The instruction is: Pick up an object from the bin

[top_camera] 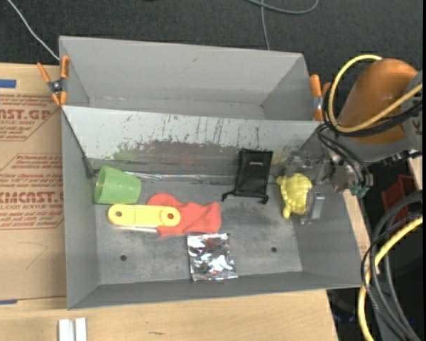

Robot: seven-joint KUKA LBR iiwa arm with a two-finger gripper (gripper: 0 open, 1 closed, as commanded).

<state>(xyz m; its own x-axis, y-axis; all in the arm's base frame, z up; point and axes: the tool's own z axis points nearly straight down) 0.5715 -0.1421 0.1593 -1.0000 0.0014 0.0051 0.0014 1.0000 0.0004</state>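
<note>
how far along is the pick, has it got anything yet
Done: the claw sits low at the right end of the bin, against the lumpy yellow toy. In hand: securing that toy; whether it is gripped is unclear. Left: lifting it clear of the bin.

The arm [375, 98] reaches leftward, its hand [311, 196] low.

The cup [117, 185] is green, the figure [295, 194] yellow.

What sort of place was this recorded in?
Probably a robotics lab's bin-picking station: a grey metal bin holding loose odds like a green cup and a foil packet, with the gripper beside a yellow toy.
</note>
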